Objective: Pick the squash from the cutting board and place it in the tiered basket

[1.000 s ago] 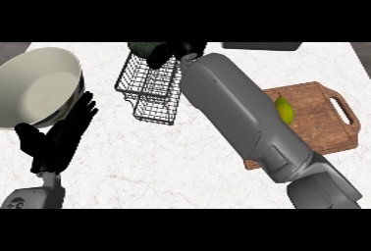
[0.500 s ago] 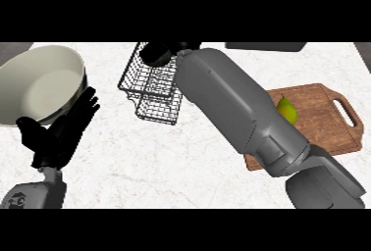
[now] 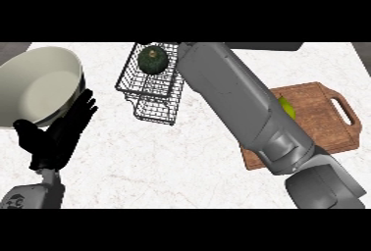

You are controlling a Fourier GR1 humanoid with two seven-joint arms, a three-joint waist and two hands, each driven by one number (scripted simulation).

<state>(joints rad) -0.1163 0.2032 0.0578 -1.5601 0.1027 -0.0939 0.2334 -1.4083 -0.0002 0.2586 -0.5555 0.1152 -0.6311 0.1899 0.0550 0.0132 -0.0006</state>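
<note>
The dark green squash (image 3: 153, 58) now sits in the upper tier of the black wire tiered basket (image 3: 148, 88). Half a second ago that spot was covered by the right hand, a dark mass over the basket top; now the squash lies uncovered with nothing on it. We read that as released: the place step looks done.

The right forearm (image 3: 239, 108) still stretches diagonally from lower right toward the basket's right edge, but the right hand itself runs out of sight at the top, so we cannot tell how its fingers stand. Nothing of it touches the squash that we can see.

The left hand (image 3: 62, 135) shows at lower left, fingers straight and up, holding nothing, resting just beside the big cream bowl (image 3: 36, 83), same as before.

On the wooden cutting board (image 3: 326, 122), at the right, a yellow-green item (image 3: 288, 108) peeks out from behind the forearm; too hidden to name.

Our judgement: the task is essentially complete, and only pulling the right arm back clear of the basket remains.
</note>
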